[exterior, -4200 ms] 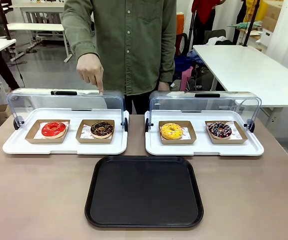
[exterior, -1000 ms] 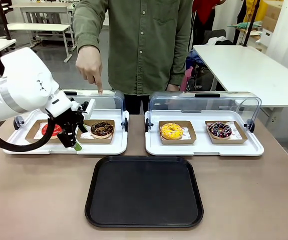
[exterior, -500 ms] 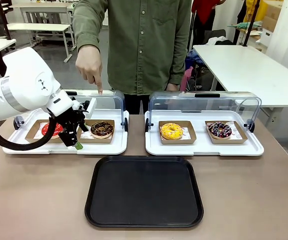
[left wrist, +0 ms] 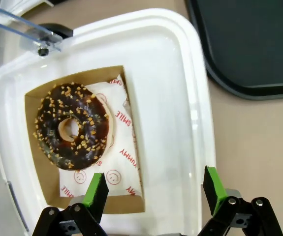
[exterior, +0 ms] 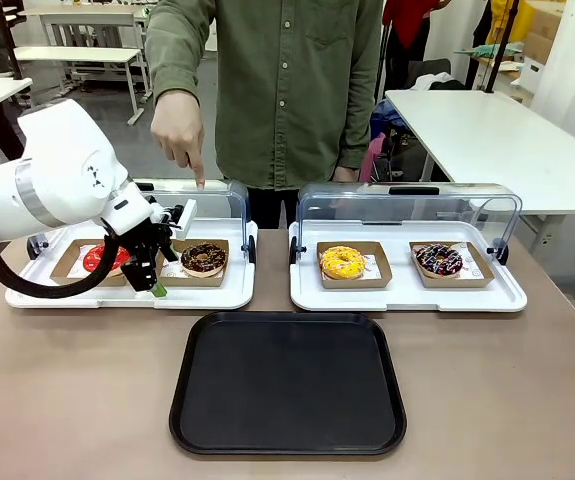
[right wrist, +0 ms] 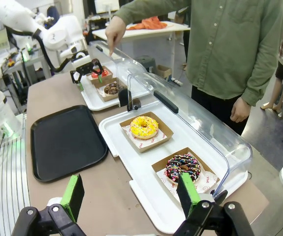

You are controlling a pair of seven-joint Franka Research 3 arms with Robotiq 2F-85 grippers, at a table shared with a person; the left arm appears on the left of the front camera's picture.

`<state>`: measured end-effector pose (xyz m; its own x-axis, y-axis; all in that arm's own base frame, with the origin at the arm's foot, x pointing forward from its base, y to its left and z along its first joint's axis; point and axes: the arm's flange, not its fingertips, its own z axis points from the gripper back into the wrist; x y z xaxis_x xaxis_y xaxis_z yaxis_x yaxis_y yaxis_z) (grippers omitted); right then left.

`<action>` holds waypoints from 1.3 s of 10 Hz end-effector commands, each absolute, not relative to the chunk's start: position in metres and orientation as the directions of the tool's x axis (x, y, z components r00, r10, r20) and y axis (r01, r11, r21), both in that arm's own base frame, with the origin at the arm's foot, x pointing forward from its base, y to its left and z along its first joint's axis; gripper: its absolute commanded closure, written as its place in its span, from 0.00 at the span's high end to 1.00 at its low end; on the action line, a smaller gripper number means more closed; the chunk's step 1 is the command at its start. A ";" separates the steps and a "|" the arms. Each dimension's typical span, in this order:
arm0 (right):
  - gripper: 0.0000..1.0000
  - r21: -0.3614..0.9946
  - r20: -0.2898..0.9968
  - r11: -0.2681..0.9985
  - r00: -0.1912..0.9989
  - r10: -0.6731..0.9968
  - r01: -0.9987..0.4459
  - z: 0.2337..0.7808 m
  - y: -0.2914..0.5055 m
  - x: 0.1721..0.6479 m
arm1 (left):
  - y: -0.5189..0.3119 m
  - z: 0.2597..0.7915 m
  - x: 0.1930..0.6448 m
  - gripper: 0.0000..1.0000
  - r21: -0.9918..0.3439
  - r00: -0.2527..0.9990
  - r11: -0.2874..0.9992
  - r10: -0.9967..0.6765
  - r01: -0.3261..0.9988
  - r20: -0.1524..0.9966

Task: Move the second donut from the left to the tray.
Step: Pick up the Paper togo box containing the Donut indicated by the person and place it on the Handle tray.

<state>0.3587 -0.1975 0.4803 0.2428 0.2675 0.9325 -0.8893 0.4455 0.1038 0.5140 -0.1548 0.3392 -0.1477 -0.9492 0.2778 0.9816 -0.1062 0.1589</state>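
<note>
Hovering over the near edge of the left white display tray, the left gripper is holding its jaws wide apart and gripping nothing. One green pad is hanging over the corner of the small square brown cardboard holder, the other over bare white plastic. The round dark chocolate-glazed ring donut with yellowish sprinkles is sitting untouched in that holder, so grasping, lifting and carrying it to the large flat black rectangular tray are all left to do. The right gripper is waiting with its jaws apart and nothing between them. The person's hand is pointing down at the clear dome lid above the donut. Against the picture from a second ago, the left arm is sitting slightly closer to the holder, while donut, trays and pointing finger are keeping their places.
</note>
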 end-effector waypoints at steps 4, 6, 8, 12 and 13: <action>1.00 0.075 0.943 0.439 0.207 0.262 -0.895 0.482 -0.199 0.362 | -0.157 0.331 0.539 1.00 0.171 -0.128 -0.095 -0.972 0.981 0.195; 1.00 0.075 0.943 0.439 0.207 0.262 -0.895 0.482 -0.199 0.362 | -0.157 0.328 0.544 1.00 0.175 -0.129 -0.097 -0.975 0.980 0.181; 1.00 0.075 0.943 0.439 0.207 0.262 -0.895 0.482 -0.199 0.362 | -0.159 0.322 0.549 1.00 0.178 -0.138 -0.107 -0.976 0.978 0.170; 1.00 0.075 0.943 0.439 0.207 0.262 -0.895 0.482 -0.199 0.362 | -0.160 0.317 0.554 1.00 0.161 -0.119 -0.094 -0.981 0.982 0.154; 1.00 0.075 0.943 0.439 0.207 0.262 -0.895 0.482 -0.199 0.362 | -0.159 0.317 0.553 0.74 0.163 -0.119 -0.093 -0.981 0.982 0.153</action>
